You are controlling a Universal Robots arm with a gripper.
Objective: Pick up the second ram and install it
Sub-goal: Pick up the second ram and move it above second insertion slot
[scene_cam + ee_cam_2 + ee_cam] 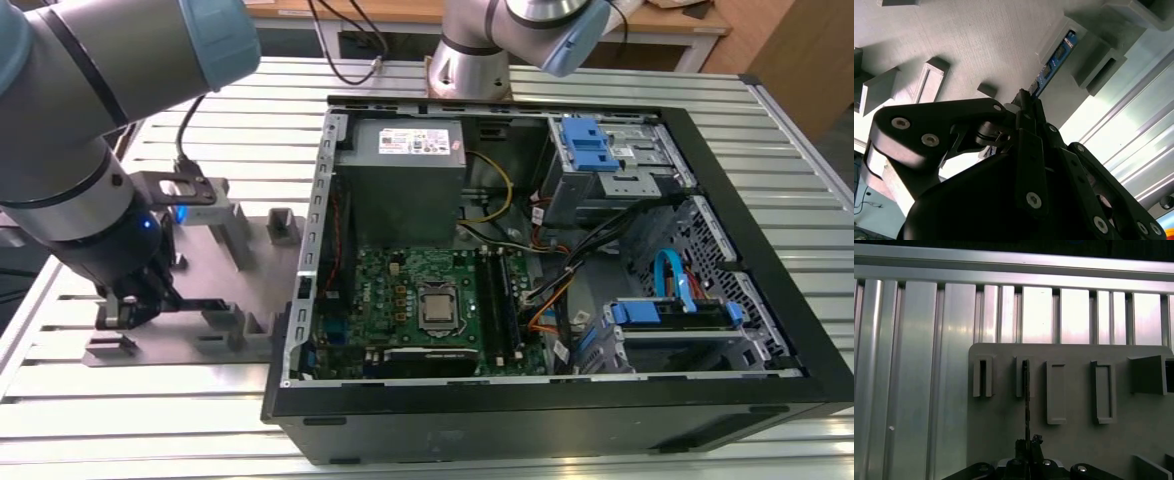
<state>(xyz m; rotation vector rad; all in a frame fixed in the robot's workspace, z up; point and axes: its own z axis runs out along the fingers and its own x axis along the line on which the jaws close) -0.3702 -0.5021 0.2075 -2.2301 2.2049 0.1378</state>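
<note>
The second ram [1026, 390] stands on edge in a slot of the grey fixture plate [1074, 440], seen as a thin dark strip in the first wrist view. In the second wrist view the ram [1056, 55] shows its blue circuit board and runs out past the black fingers. My gripper [1029, 444] sits at the strip's near end with its fingers pressed against both sides. In the exterior view the gripper [120, 310] is low over the fixture plate [200, 300], at the exterior view's left of the open computer case [694, 170].
Open slots [1055, 392] lie beside the ram on the plate. Inside the case lie the green motherboard [387, 280], its memory slots [501, 300], cables and blue drive brackets [587, 145]. A second arm's base [467, 60] stands behind the case. Ribbed aluminium table [134, 400] surrounds everything.
</note>
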